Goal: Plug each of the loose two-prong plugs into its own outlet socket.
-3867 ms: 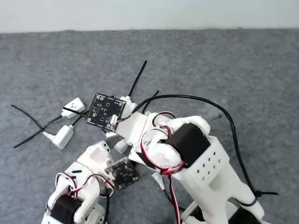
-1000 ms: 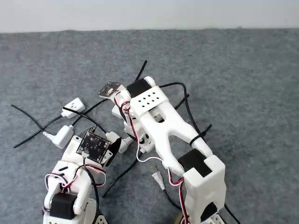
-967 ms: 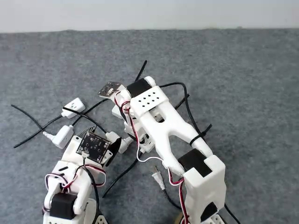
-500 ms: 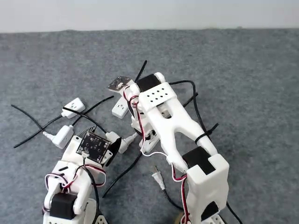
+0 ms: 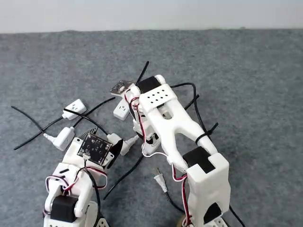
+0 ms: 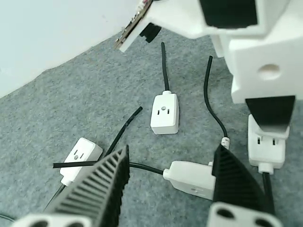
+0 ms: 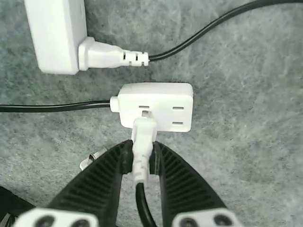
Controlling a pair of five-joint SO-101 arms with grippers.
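– Plug [image 7: 142, 130] first: why is it gripped so far back, at the cord end?
– So its prongs stay free to meet the socket block [image 7: 161, 111], I think. The right gripper [image 7: 142, 146] is clamped on it in the middle of the right wrist view. The plug's nose touches the block's face, and a glint of prong suggests it is not fully home.
– And the arms?
– In the high view the right arm [image 5: 173, 123] stretches from lower right to centre, wrist tipped down. The left arm [image 5: 78, 189] sits folded at lower left. The left gripper [image 6: 173, 153] is spread wide above a joined block [image 6: 191, 178] with a cord already plugged in, perhaps ready to steady it.
– What remains?
– An empty socket [image 6: 164, 113] lies upper centre in the left wrist view, and a spare plug [image 5: 160, 180] lies loose at bottom centre in the high view.
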